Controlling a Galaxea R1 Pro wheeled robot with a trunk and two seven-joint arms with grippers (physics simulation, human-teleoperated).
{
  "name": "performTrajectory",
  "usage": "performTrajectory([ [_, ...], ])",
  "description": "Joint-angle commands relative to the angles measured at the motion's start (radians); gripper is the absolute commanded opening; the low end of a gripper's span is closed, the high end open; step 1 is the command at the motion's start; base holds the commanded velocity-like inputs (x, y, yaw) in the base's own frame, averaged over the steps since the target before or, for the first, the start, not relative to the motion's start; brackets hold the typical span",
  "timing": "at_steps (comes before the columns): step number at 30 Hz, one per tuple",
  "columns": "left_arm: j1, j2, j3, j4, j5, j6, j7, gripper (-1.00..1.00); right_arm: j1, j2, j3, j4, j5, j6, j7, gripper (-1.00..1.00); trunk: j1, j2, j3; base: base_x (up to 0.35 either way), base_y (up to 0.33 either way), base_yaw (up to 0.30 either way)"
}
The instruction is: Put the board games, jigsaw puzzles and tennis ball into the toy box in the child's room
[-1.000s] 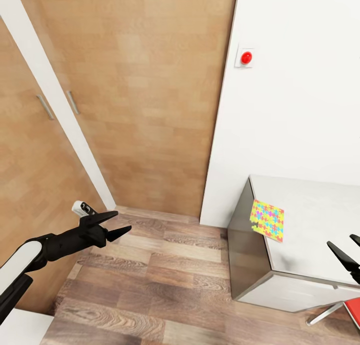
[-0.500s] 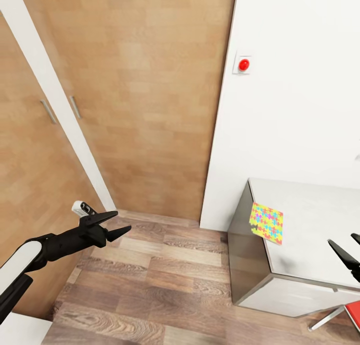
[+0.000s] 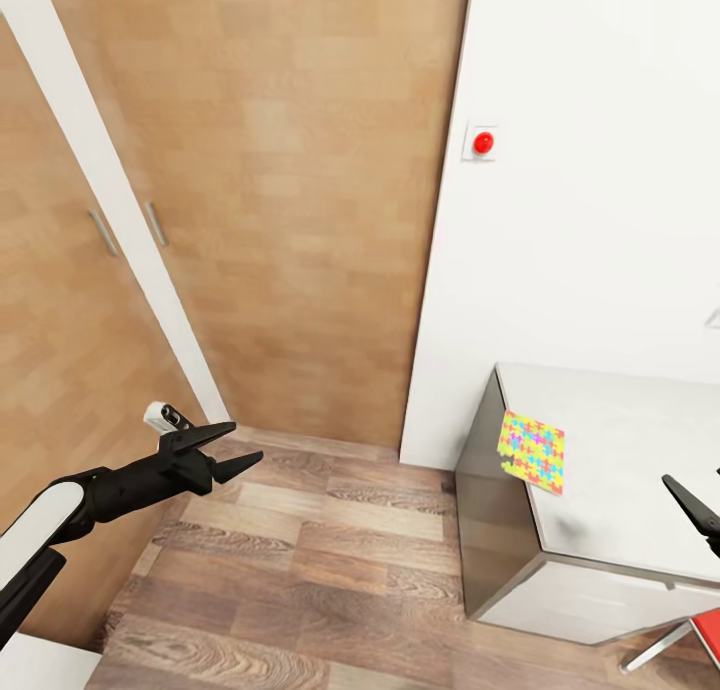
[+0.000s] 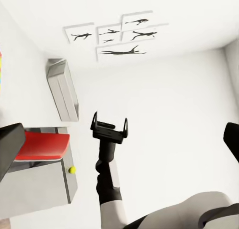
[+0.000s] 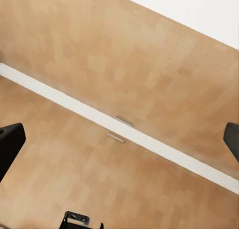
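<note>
So far nothing is packed. One puzzle (image 3: 533, 451) lies at the surface (image 3: 640, 440) edge, not in any box. Both end effectors, left (image 3: 236, 448) and right (image 3: 700, 505), are spread wide, holding nothing. All toys still need moving.

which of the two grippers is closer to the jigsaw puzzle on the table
The right gripper, at the head view's right edge over the table, is closer to the jigsaw puzzle. The left gripper hangs over the wood floor, across from the table.
</note>
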Motion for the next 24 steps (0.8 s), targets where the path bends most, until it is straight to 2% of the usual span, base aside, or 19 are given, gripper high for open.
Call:
performTrajectory([
  [1,-0.001,0.001,-0.002,0.001,-0.004,0.001,-0.007,1.00,-0.001,0.000,-0.001,0.000,0.003,0.003,0.004,1.00,0.001,-0.002,0.000,0.000,0.000,0.000],
  [24,-0.001,0.001,-0.003,0.000,-0.004,0.001,-0.006,1.00,-0.001,0.001,0.000,0.000,0.004,0.003,0.005,1.00,0.001,-0.002,0.038,0.000,0.000,0.000],
])
